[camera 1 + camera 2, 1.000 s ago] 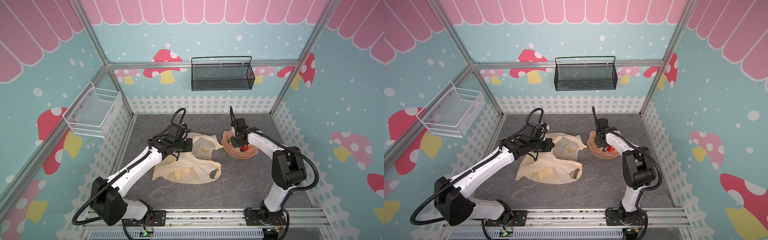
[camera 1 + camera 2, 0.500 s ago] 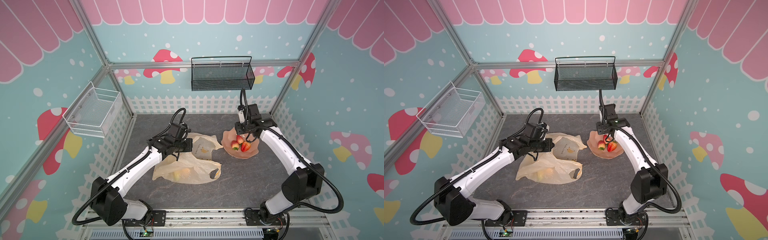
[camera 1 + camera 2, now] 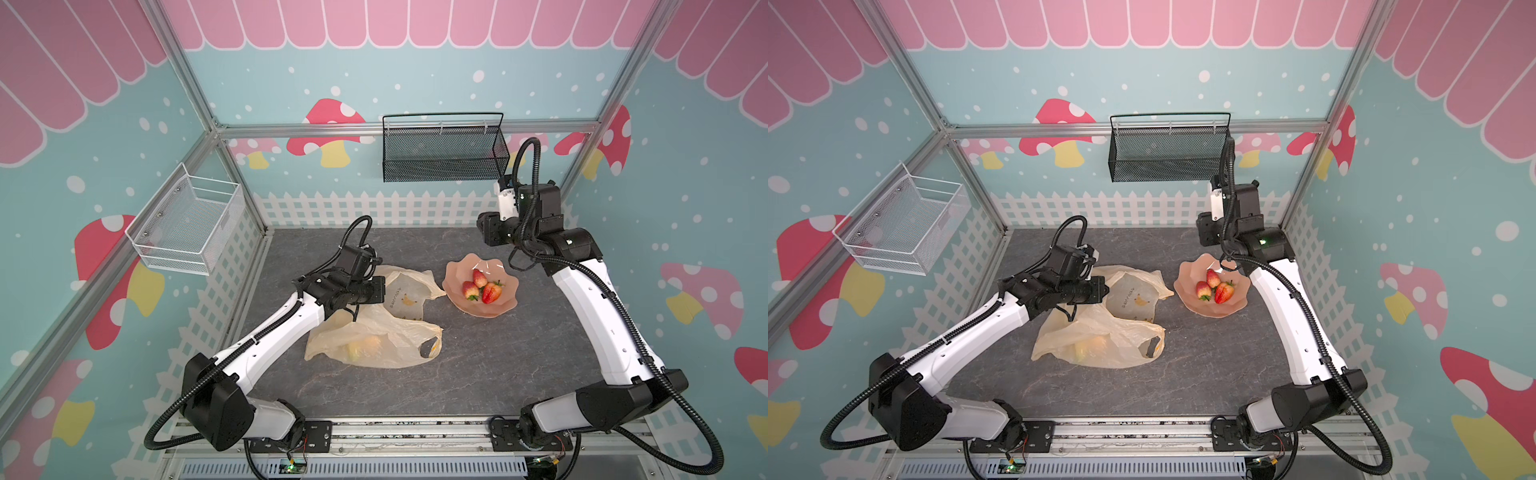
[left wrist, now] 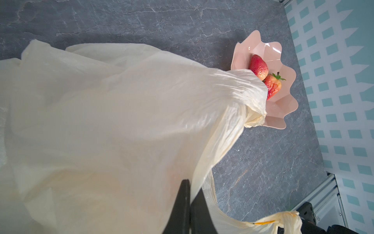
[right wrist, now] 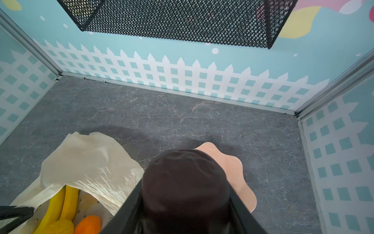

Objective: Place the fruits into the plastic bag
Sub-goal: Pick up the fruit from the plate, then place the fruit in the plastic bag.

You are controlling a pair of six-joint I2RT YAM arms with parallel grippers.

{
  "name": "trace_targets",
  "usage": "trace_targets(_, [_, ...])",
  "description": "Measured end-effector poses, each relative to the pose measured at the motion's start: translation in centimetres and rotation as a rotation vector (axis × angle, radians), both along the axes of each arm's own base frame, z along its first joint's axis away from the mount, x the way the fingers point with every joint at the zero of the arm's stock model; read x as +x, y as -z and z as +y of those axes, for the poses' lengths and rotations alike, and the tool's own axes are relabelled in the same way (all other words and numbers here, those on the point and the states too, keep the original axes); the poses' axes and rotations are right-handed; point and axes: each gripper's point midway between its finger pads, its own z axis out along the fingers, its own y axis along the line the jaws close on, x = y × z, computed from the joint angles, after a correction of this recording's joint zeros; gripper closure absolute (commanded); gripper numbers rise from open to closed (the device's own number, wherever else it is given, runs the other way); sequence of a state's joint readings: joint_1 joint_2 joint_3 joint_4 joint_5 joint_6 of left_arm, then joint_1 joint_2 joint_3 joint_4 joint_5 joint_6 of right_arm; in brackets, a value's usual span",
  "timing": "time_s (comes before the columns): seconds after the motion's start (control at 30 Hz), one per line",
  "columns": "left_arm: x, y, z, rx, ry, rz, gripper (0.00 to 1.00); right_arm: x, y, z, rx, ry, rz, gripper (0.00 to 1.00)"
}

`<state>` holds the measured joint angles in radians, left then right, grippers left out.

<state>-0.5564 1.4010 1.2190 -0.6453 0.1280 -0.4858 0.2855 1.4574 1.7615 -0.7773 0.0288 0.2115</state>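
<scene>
The plastic bag [image 3: 386, 332] [image 3: 1100, 332] lies crumpled on the grey table, mouth toward the pink bowl [image 3: 505, 309] [image 3: 1187, 266]. My left gripper [image 3: 376, 291] [image 4: 192, 188] is shut on the bag's upper edge [image 4: 101, 121] and holds it up. Inside the bag [image 5: 87, 162] lie two bananas [image 5: 60, 206], a tangerine [image 5: 89, 223] and a lumpy yellow fruit [image 5: 58, 228]. Three red fruits [image 3: 482, 286] [image 3: 1217, 286] [image 4: 259, 66] rest in the bowl. My right gripper [image 3: 487, 232] [image 5: 183, 202] hangs above the bowl's far side, shut on a dark purple fruit [image 5: 185, 182].
A black mesh basket [image 3: 442, 153] hangs on the back wall close above my right wrist. A white wire basket [image 3: 187, 228] is fixed to the left wall. White picket fencing and aluminium posts ring the table.
My right arm rose from the bowl and swung back toward the right rear corner, carrying the dark fruit. The left arm and the bag stayed still.
</scene>
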Motion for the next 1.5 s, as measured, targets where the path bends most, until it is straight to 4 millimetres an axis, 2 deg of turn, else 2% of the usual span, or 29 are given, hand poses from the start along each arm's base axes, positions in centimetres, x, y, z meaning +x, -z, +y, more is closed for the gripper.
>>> trace_targets(0.1, [0.1,0.0,-0.1,0.000,0.000,0.000,1.00,-0.2,0.7,0.6,0.040,-0.030,0.021,0.59])
trace_targets(0.2, [0.1,-0.1,-0.1,-0.002,0.001,-0.001,1.00,-0.6,1.9,1.9,0.138,-0.096,0.056,0.59])
trace_targets(0.43, [0.1,-0.1,-0.1,-0.003,0.002,0.000,1.00,-3.0,5.5,7.4,0.515,-0.311,0.171,0.63])
trace_targets(0.53, [0.1,-0.1,-0.1,-0.003,0.002,0.000,1.00,-3.8,7.0,8.6,0.607,-0.354,0.238,0.63])
trace_targets(0.73, [0.1,-0.1,-0.1,-0.003,0.002,-0.001,1.00,-4.5,6.0,9.6,0.681,-0.422,0.241,0.63])
trace_targets(0.8, [0.1,-0.1,-0.1,-0.003,0.002,-0.001,1.00,-4.9,6.6,9.8,0.699,-0.435,0.252,0.63])
trace_targets(0.97, [0.1,-0.1,-0.1,-0.003,0.002,0.000,1.00,-6.0,11.1,10.1,0.716,-0.416,0.350,0.65])
trace_targets(1.07, [0.1,-0.1,-0.2,-0.004,0.003,0.000,1.00,-6.8,13.6,11.4,0.716,-0.425,0.411,0.66])
trace_targets(1.33, [0.2,-0.2,-0.3,-0.006,0.005,0.001,1.00,-9.4,18.8,19.1,0.684,-0.553,0.558,0.68])
trace_targets(1.5, [0.3,-0.4,-0.4,-0.009,0.005,-0.004,1.00,-10.2,22.2,22.3,0.668,-0.579,0.630,0.69])
